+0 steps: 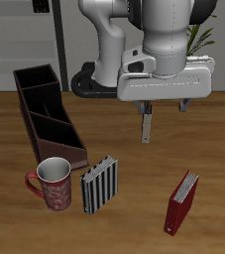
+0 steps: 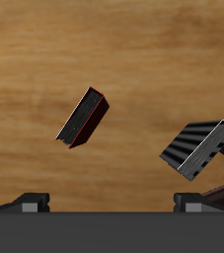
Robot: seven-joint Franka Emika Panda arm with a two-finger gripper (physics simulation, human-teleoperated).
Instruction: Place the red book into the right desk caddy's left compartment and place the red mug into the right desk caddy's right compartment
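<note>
The red book (image 1: 181, 201) stands tilted on the table near the front edge; in the wrist view (image 2: 84, 119) it lies below the gripper. The red mug (image 1: 53, 184) stands upright near the front end of the right desk caddy (image 1: 30, 111), a long dark maroon box with its sections empty. Its left compartment (image 1: 45, 111) is one of the end sections. My gripper (image 1: 164, 121) hangs open and empty above the table's middle, well above the red book and farther back; its fingertips (image 2: 30, 201) stand wide apart.
A black-and-white striped book (image 1: 99, 186) stands between the mug and the red book; it also shows in the wrist view (image 2: 197, 148). The robot base and a potted plant (image 1: 198, 40) are at the back.
</note>
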